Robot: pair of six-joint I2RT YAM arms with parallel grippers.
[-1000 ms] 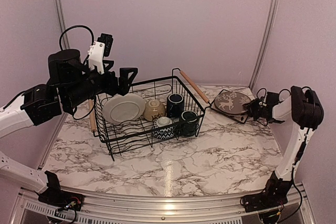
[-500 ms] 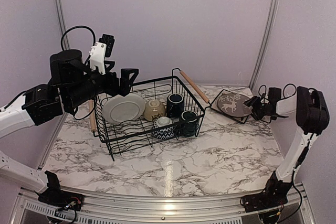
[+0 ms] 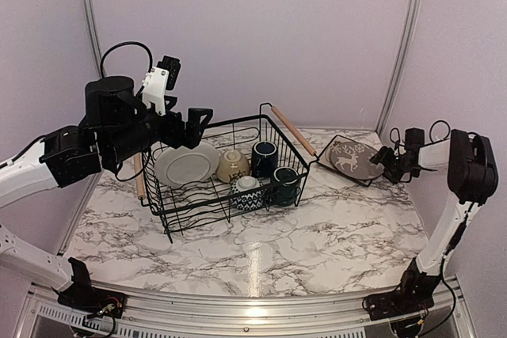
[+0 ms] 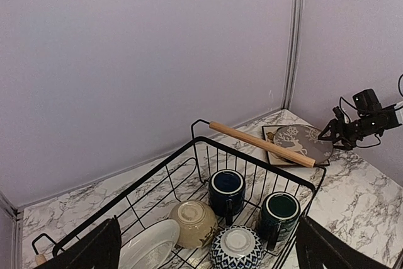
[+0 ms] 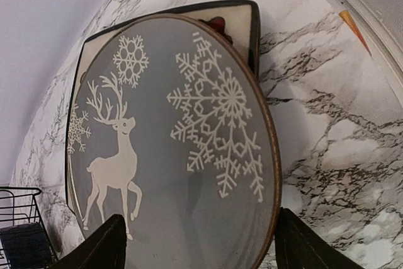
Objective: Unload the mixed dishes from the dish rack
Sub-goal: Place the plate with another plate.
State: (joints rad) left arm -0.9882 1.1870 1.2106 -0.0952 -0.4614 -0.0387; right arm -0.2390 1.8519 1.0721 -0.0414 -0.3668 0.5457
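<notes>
I saw the grey reindeer plate [image 5: 170, 149] lying on the square plate [image 5: 247, 20], my right gripper [image 5: 201, 247] spread wide at its near rim.

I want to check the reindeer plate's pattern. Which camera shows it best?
The right wrist view: the reindeer plate fills the frame, deer and snowflakes sharp, resting on a square plate. The top and left wrist views show it only small.

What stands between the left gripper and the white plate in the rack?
Nothing visible. The left gripper hovers open above the open-topped dish rack. The white plate rests uncovered below it, with a beige bowl beside it.
</notes>
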